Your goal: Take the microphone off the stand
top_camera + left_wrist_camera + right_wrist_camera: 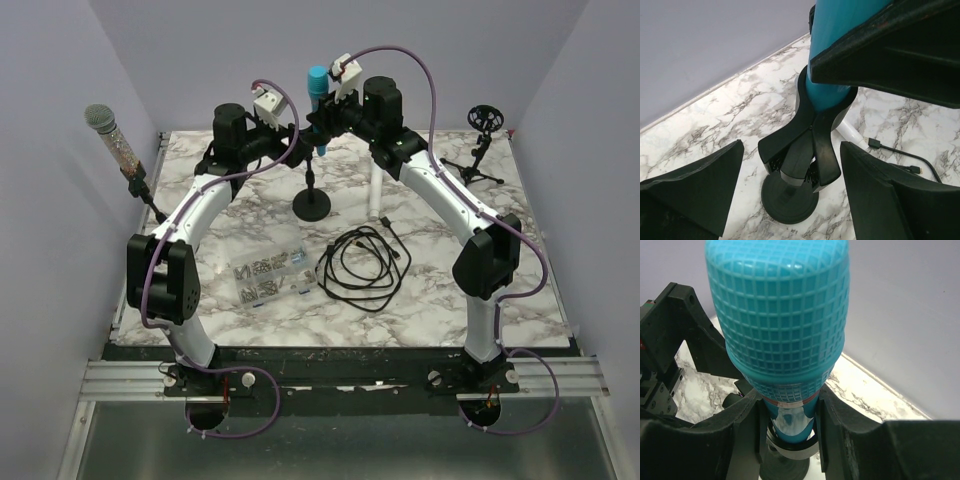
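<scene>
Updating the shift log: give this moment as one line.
right gripper: shut on microphone | microphone: seated in stand | left gripper: open, flanking stand

The teal plastic microphone (777,315) has a faintly glossy head moulded in a fine raised grid. The black plastic stand clip (805,150) looks matt and smooth. The right pincer (789,422) has 2 black fingers (865,445) of matt, grainy plastic. The white grey-veined marble-look desk (435,300) is smooth.

Pale lavender walls (50,200) on three sides; grey-veined white marble tabletop (440,290); aluminium rail (130,378) along near edge; even light.
</scene>
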`<move>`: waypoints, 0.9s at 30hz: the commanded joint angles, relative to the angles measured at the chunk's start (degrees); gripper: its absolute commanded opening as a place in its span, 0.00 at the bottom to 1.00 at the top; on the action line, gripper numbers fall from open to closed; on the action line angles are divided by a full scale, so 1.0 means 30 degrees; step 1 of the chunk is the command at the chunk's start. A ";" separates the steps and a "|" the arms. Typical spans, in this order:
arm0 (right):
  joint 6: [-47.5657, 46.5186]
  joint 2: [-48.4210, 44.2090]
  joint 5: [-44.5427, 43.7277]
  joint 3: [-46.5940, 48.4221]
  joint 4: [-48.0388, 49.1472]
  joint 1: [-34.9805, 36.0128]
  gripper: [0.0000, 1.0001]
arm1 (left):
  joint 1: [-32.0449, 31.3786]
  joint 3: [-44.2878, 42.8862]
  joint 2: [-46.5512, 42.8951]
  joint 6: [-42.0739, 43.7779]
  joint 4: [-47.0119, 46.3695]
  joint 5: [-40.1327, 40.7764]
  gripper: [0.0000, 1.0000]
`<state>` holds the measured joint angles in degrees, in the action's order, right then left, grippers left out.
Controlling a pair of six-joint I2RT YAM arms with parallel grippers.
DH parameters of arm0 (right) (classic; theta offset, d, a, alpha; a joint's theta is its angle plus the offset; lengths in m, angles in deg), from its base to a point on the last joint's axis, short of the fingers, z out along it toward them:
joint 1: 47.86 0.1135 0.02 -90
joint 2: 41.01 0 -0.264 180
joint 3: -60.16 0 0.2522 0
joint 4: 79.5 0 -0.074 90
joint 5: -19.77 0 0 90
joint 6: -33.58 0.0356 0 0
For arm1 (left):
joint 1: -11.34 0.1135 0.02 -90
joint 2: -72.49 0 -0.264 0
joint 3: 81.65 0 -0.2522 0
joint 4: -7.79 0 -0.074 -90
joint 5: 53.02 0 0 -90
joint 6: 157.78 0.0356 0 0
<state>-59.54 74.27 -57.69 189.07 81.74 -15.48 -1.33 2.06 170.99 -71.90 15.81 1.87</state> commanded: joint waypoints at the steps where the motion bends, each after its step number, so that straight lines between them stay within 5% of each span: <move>1: -0.0060 0.0425 0.0584 0.0800 -0.0042 -0.0072 0.01 | -0.0347 -0.0984 0.0371 0.0596 -0.0091 0.0352 0.70; 9: -0.0086 0.0251 0.0492 0.0673 0.0037 -0.0071 0.01 | -0.0537 -0.0624 0.0041 0.1019 0.1255 0.0620 0.36; 13: 0.0012 0.0185 0.0421 0.0467 0.0207 -0.0071 0.01 | -0.0884 -0.0217 -0.0235 0.1280 0.1829 0.1347 0.00; 23: 0.0459 -0.0019 0.0038 0.0842 0.0330 -0.0075 0.01 | -0.0989 0.1001 -0.0859 0.1034 0.1482 0.1857 0.01; 25: 0.0350 -0.0064 0.0041 0.0872 0.0288 -0.0072 0.01 | -0.0964 0.0726 -0.0795 0.0689 0.1751 0.1653 0.38; 27: 0.0254 -0.0086 0.0091 0.0844 0.0252 -0.0093 0.01 | -0.0964 0.0644 -0.0841 0.0436 0.1699 0.1417 0.57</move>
<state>-59.52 74.38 -57.26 189.27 81.68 -15.63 -3.54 3.33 168.87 -70.00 16.47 6.83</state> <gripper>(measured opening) 0.435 0.523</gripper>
